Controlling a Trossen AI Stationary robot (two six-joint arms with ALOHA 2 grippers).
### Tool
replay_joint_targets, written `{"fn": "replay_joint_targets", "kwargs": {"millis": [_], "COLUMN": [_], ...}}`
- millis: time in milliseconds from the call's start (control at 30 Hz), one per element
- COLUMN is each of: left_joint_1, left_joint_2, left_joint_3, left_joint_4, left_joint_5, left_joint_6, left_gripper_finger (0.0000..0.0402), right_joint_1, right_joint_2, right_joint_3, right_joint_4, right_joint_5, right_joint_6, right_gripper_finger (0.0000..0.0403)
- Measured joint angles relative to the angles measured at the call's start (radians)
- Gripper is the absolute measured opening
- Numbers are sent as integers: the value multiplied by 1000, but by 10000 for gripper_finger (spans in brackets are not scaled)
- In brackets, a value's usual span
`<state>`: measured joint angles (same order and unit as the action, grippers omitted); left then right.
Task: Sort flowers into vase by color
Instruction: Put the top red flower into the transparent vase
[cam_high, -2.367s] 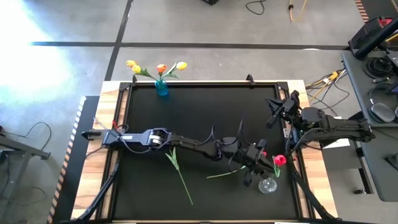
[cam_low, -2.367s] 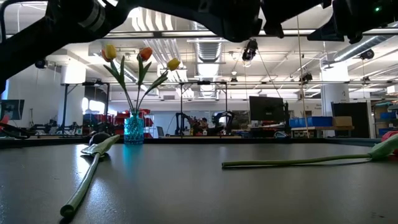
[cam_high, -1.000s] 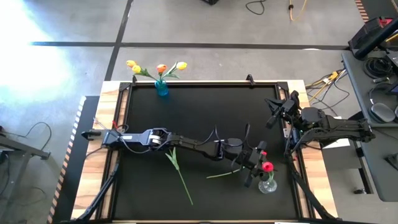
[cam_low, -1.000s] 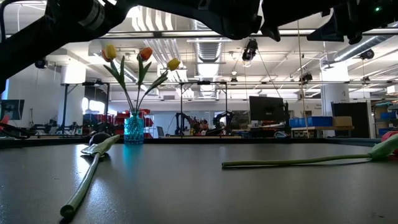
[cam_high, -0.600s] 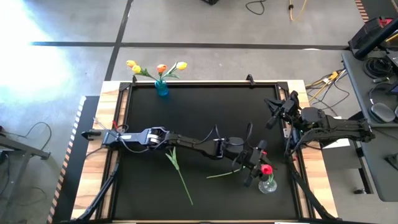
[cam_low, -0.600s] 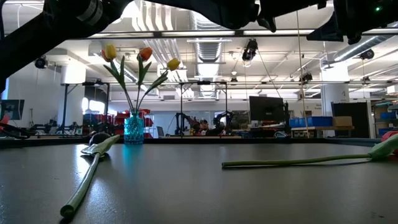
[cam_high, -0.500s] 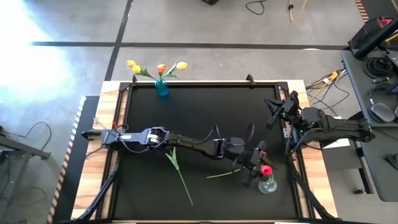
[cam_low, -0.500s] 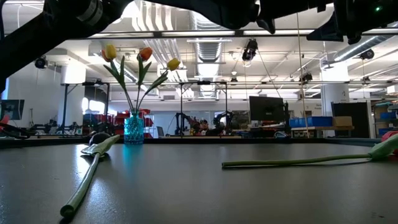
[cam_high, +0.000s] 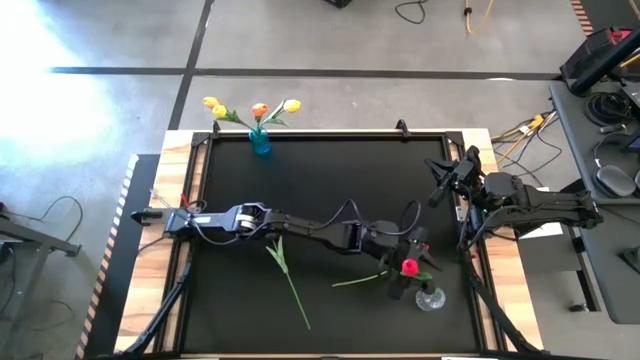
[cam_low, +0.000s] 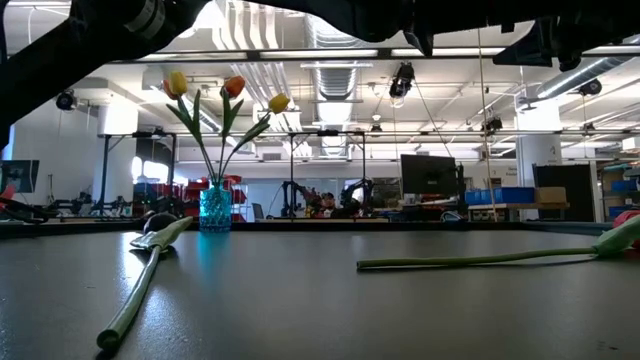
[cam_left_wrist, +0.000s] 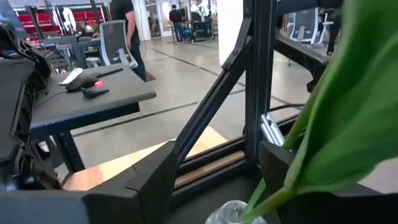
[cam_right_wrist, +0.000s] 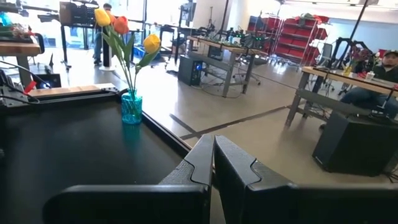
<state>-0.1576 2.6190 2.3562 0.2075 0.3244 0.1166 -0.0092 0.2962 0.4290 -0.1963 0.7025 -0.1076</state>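
Observation:
A red tulip (cam_high: 409, 267) stands with its stem in a clear vase (cam_high: 430, 298) near the table's right front. Its head leans toward the left. My left gripper (cam_high: 405, 265) is at the tulip, open, with a finger on each side of the green stem and leaf (cam_left_wrist: 323, 124). A blue vase (cam_high: 260, 141) at the far edge holds yellow and orange tulips (cam_high: 250, 108). Two more flowers lie flat on the mat, one (cam_high: 289, 272) left of centre and one (cam_high: 355, 281) partly under my left arm. My right gripper (cam_high: 440, 188) waits shut at the right edge. My left gripper stands open around the red tulip's stem, above the clear vase (cam_left_wrist: 230, 214). The stem and leaf run close past one finger (cam_left_wrist: 280, 163); I cannot tell whether they touch. The stem's lower end is in the vase.
The black mat is framed by a raised dark rail (cam_high: 320, 134) and wooden borders. My left arm (cam_high: 300, 225) stretches across the middle of the table. In the low view the two lying stems (cam_low: 150, 280) (cam_low: 480, 260) rest on the mat in front of the blue vase (cam_low: 215, 208).
The red tulip's head has swung from above the clear vase toward the table's left, while its stem end has stayed in the vase. My left gripper has drawn back a little toward the left.

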Motion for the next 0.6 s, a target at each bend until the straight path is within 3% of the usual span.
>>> {"fn": "replay_joint_targets", "kwargs": {"millis": [600], "left_joint_1": [12], "left_joint_2": [-27], "left_joint_3": [0], "left_joint_4": [-99], "left_joint_5": [0], "left_joint_6": [57], "left_gripper_finger": [212], "right_joint_1": [0], "right_joint_2": [0], "right_joint_3": [0], "right_joint_4": [-5], "right_joint_5": [-6], "right_joint_6": [1], "right_gripper_finger": [9]}}
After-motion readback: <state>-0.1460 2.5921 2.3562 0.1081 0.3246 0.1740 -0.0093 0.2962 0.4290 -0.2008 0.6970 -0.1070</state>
